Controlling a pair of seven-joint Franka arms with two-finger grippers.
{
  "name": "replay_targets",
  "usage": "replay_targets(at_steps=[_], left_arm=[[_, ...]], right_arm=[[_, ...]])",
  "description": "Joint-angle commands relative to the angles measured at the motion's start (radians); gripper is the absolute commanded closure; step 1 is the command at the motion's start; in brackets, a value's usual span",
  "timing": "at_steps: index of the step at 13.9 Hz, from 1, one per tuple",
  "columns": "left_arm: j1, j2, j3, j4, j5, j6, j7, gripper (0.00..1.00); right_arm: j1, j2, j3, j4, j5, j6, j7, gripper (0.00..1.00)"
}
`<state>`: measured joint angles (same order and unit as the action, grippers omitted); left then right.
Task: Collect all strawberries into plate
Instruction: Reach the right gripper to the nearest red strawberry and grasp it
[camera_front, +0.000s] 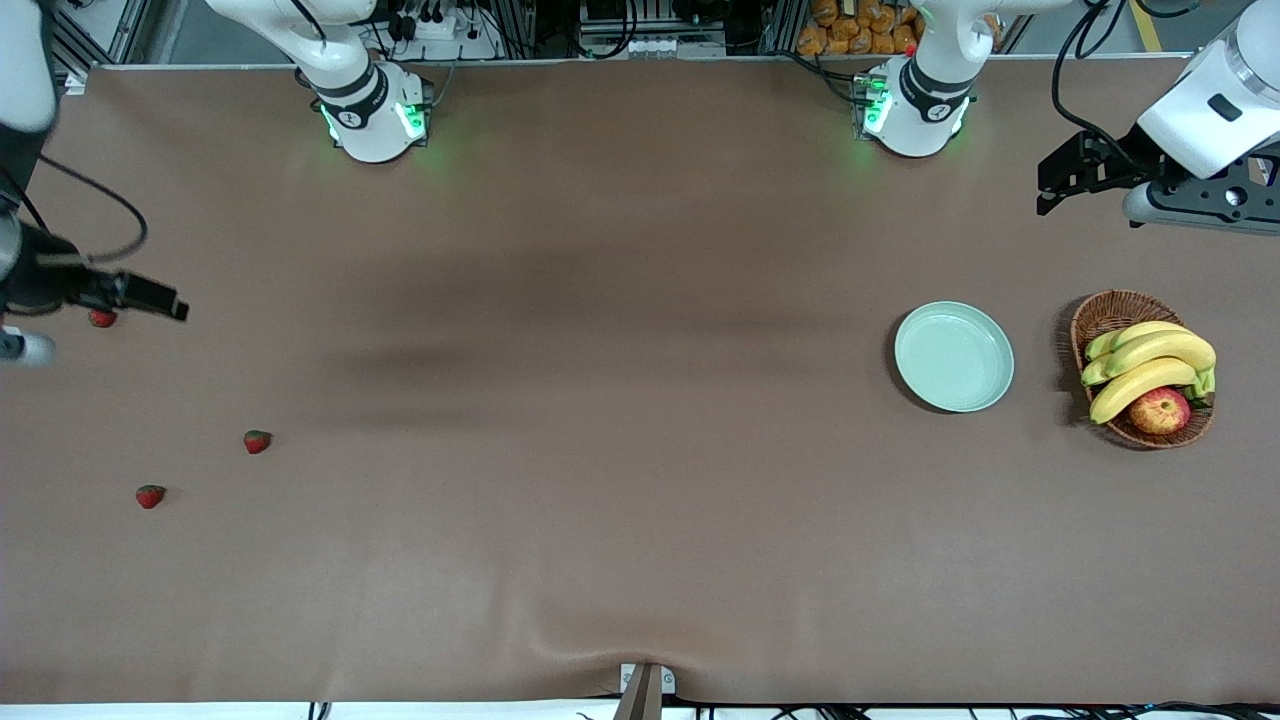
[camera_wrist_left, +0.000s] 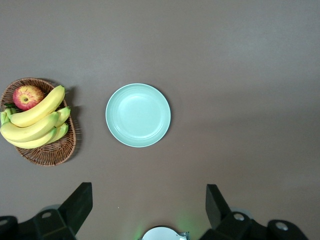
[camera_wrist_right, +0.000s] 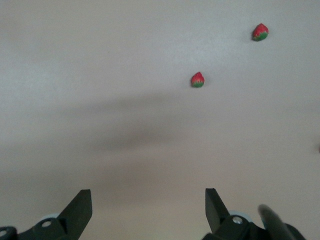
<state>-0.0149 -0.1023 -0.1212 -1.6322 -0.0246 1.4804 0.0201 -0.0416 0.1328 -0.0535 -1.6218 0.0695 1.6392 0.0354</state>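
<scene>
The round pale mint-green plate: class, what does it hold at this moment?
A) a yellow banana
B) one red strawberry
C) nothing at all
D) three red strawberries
C: the round pale mint-green plate shows a bare inside, while all three small red strawberries lie on the brown table toward the right arm's end.

Round pale mint-green shallow plate (camera_front: 953, 357) sits on the brown-covered table (camera_front: 600, 400) toward the left arm's end. Brown wicker basket (camera_front: 1110, 315) lies just beside it, closer to that end, holding yellow bananas (camera_front: 1150, 365) and a red-yellow apple (camera_front: 1159, 410).

Three tiny red strawberries lie well apart at the right arm's end: one (camera_front: 101, 318) farthest from the front camera, one (camera_front: 257, 441) nearer, one (camera_front: 150, 496) nearest.
</scene>
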Motion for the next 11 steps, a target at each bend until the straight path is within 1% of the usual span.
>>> replay_targets(at_steps=[1,5,6,8,11], left_arm=[[0.001,-0.011,-0.005,-0.011,0.018,0.003,-0.009,0.00],[0.003,-0.007,-0.005,-0.014,0.018,0.005,-0.009,0.00],[0.003,-0.007,-0.005,-0.014,0.018,0.005,-0.011,0.00],[0.003,-0.007,-0.005,-0.014,0.018,0.005,-0.009,0.00],[0.003,-0.007,-0.005,-0.014,0.018,0.005,-0.009,0.00]], right_arm=[[-0.023,0.066,0.009,0.013,-0.019,0.057,0.005,0.00],[-0.055,0.151,0.009,0.011,-0.025,0.152,0.000,0.00],[-0.060,0.171,0.009,0.011,-0.025,0.177,-0.026,0.00],[-0.073,0.218,0.009,0.011,-0.025,0.241,-0.147,0.00],[-0.104,0.275,0.009,0.013,-0.025,0.347,-0.183,0.00]])
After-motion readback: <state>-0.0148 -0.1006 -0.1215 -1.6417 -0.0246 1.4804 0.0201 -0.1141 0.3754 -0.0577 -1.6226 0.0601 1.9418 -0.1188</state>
